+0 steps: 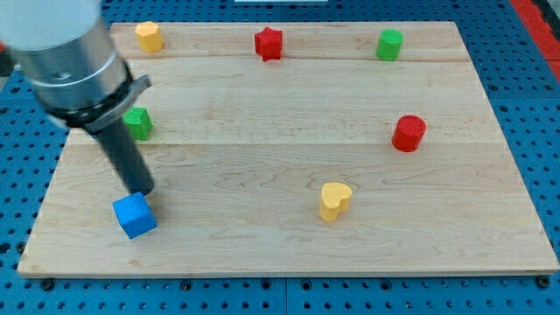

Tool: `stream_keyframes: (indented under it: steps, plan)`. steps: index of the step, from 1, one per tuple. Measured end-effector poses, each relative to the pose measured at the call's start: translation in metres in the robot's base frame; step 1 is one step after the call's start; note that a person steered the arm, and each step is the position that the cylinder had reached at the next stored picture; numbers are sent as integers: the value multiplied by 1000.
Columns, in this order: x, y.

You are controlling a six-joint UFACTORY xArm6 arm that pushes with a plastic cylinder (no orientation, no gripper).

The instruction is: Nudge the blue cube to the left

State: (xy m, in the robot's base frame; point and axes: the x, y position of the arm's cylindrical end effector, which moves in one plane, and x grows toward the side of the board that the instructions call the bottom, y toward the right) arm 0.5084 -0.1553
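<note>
The blue cube (pixel 135 215) lies on the wooden board (pixel 262 236) near the view's bottom left. My tip (pixel 143 191) is the lower end of the dark rod, just above the cube's upper right edge in the view, touching it or nearly so. The rod rises up-left to the grey arm at the view's top left.
A green block (pixel 138 122) sits partly behind the rod at the left. A yellow block (pixel 149 36), a red star-like block (pixel 269 43) and a green cylinder (pixel 389 44) line the top. A red cylinder (pixel 409 133) is at the right; a yellow heart (pixel 334 200) is at the lower middle.
</note>
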Motion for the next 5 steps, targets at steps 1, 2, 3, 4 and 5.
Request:
stream_keyframes:
  steps: [1,2,3,4,5]
  plan:
    - [5,49]
    - [33,87]
    - [59,57]
    - [56,4]
    - [56,5]
